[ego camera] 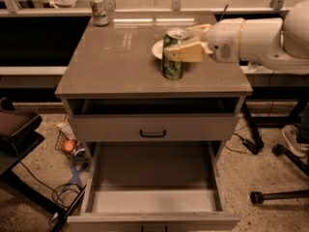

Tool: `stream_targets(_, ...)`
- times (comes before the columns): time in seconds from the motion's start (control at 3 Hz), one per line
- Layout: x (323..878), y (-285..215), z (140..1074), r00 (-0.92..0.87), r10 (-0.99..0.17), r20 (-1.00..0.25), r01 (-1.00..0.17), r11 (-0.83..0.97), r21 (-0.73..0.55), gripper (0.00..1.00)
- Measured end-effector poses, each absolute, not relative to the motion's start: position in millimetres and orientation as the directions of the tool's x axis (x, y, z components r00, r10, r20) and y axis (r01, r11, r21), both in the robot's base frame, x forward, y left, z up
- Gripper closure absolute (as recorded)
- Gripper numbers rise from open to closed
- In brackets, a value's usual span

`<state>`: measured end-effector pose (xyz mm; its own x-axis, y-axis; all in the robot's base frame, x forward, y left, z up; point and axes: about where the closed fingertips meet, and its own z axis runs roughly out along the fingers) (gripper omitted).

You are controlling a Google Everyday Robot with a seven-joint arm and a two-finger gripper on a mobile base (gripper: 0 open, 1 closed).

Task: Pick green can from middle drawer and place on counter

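Note:
The green can (172, 62) is dark green with a shiny silver lid and stands upright at the front right of the counter (120, 57). I cannot tell whether its base touches the slab or hangs just above it. My gripper (177, 42) reaches in from the right and its cream fingers (188, 51) are shut around the can's upper half. The middle drawer (154, 170) is pulled out below, and its dark tray floor holds nothing.
A white plate (158, 48) sits right behind the green can. A paler can (99, 8) stands at the counter's back left. A closed drawer face with a black handle (152, 133) sits above the open drawer. A chair base (277, 195) is on the floor at right, and a basket (70, 146) with clutter at left.

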<state>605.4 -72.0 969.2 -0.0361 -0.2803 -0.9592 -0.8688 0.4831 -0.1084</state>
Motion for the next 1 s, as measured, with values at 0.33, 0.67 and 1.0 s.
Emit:
stream_targets(0.33,632,-24,973,-0.037,-0.231,-0.972,-0.87,0.486,-0.082,1.0)
stream_targets(0.67,659,21,978,-0.032,-0.201,-0.979,-0.856,0.511,-0.077,1.0)
stream_targets(1.0,678,60,974,-0.025,-0.231,-0.973,-0.841,0.531,-0.104,1.0)
